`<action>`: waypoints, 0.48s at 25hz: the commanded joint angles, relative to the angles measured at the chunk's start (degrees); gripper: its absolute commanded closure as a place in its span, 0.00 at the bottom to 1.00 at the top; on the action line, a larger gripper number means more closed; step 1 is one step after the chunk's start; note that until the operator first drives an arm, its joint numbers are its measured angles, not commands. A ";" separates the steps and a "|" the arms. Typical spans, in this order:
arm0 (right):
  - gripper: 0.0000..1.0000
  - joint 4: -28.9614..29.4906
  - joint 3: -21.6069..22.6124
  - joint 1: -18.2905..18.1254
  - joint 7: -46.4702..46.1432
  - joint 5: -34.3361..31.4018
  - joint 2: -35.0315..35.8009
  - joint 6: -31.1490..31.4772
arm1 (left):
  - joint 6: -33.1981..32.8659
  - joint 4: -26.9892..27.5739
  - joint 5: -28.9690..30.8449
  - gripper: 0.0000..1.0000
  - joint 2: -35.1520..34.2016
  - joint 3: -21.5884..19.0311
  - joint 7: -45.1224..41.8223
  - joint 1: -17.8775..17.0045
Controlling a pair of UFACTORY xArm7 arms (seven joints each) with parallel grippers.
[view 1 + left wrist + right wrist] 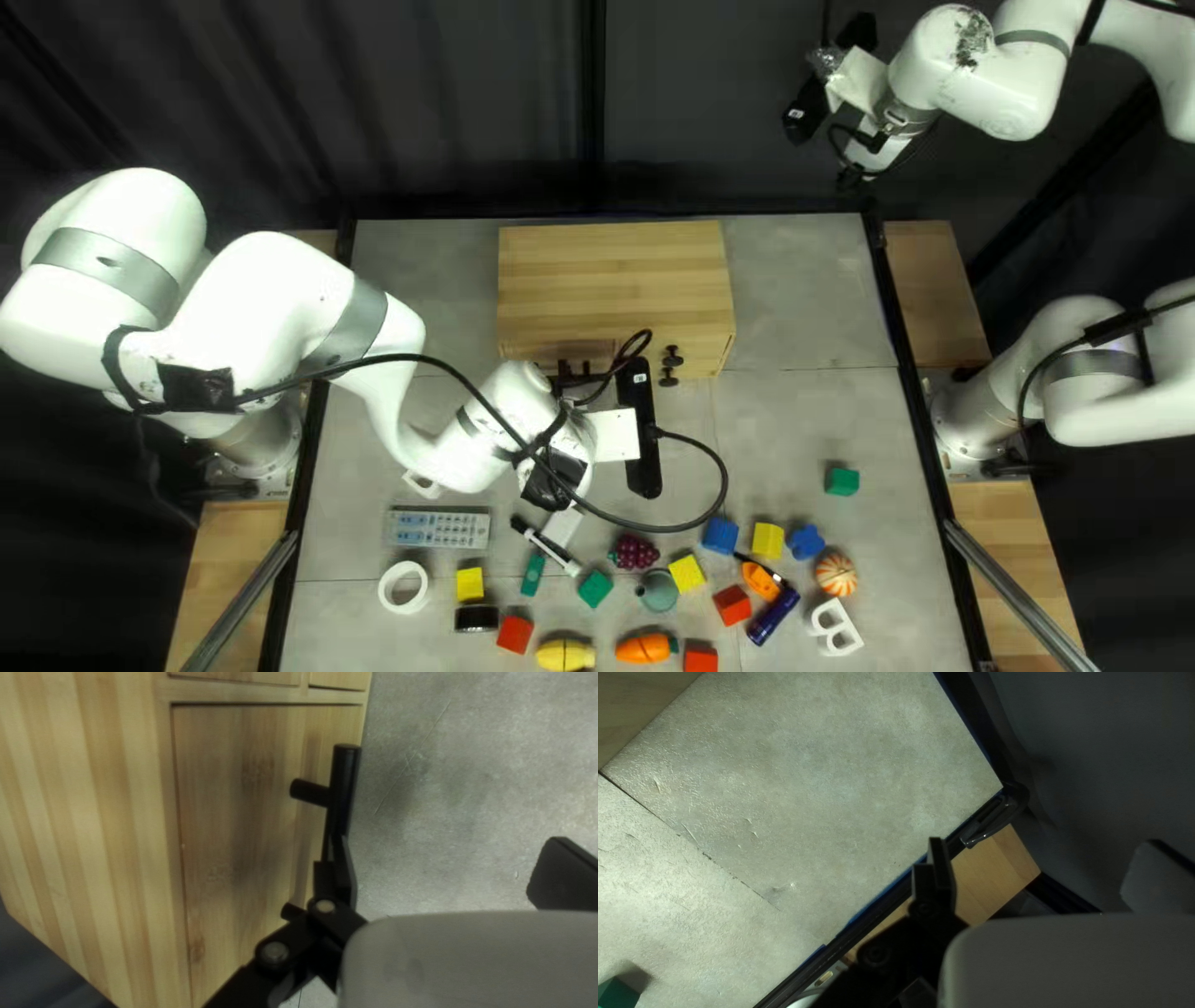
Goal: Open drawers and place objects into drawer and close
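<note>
Cabinet (616,280) stands on the far half of the table (797,411); the drawer front (243,815) near the left gripper (447,851) looks flush, so pulling it out seems the step in hand. That gripper is spread wide at the black handle (344,778); one finger (336,877) lines up with the bar, though whether they touch I cannot tell; the other stands well apart, nothing held between. Closing here could pinch air or shove the bar sideways if it lies outside the gap; a grip near one end could twist the drawer and jam it; a hard pull could drag the cabinet, should it be loose. Things to put away lie on the near half, among them a remote (438,529), grapes (635,553), a toy carrot (647,648) and a green block (842,480); the looping cable (716,498) could knock the grapes if the left arm draws back low. Right gripper (1043,849), wide and empty, hangs beyond the table's far edge; swinging in early, it could bump the left arm.
</note>
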 commanded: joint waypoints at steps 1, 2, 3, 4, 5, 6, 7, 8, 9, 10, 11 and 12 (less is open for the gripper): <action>0.00 0.00 0.00 0.00 0.00 0.00 0.00 0.00 | -0.22 -0.16 0.05 0.00 0.07 0.17 -0.09 0.19; 0.00 0.00 0.00 0.00 0.00 0.00 0.00 0.00 | -0.49 -0.36 0.10 0.00 -0.02 0.24 -0.16 0.30; 0.00 0.00 0.00 0.00 0.00 0.00 0.00 0.00 | -0.64 -0.46 0.13 0.00 -0.07 0.29 -0.16 0.37; 0.00 0.00 0.00 0.00 0.00 0.00 0.00 0.00 | -0.84 -0.60 0.14 0.00 -0.16 0.37 -0.16 0.49; 0.00 0.00 0.00 0.00 0.00 0.00 0.00 0.00 | -0.94 -0.68 0.14 0.00 -0.21 0.41 -0.17 0.55; 0.00 0.00 0.00 0.00 0.00 0.00 0.00 0.00 | -1.07 -0.79 0.16 0.00 -0.25 0.46 -0.20 0.63; 0.00 0.00 0.00 0.00 0.00 0.00 0.00 0.00 | -1.25 -0.93 0.22 0.00 -0.24 0.55 -0.29 0.73; 0.00 0.00 0.00 0.00 0.00 0.00 0.00 0.00 | -1.39 -1.05 0.27 0.00 -0.23 0.61 -0.37 0.79; 0.00 0.00 0.00 0.00 0.00 0.00 0.00 0.00 | -1.60 -1.21 0.31 0.00 -0.21 0.71 -0.52 0.89; 0.00 0.00 0.00 0.00 0.00 0.00 0.00 0.00 | -1.71 -1.30 0.31 0.00 -0.20 0.76 -0.58 0.96; 0.00 0.00 0.00 0.00 0.00 0.00 0.00 0.00 | -1.70 -1.31 0.26 0.00 -0.17 0.78 -0.58 1.00; 0.00 0.00 0.00 0.00 0.00 0.00 0.00 0.00 | -1.73 -1.34 0.24 0.00 -0.17 0.81 -0.60 1.03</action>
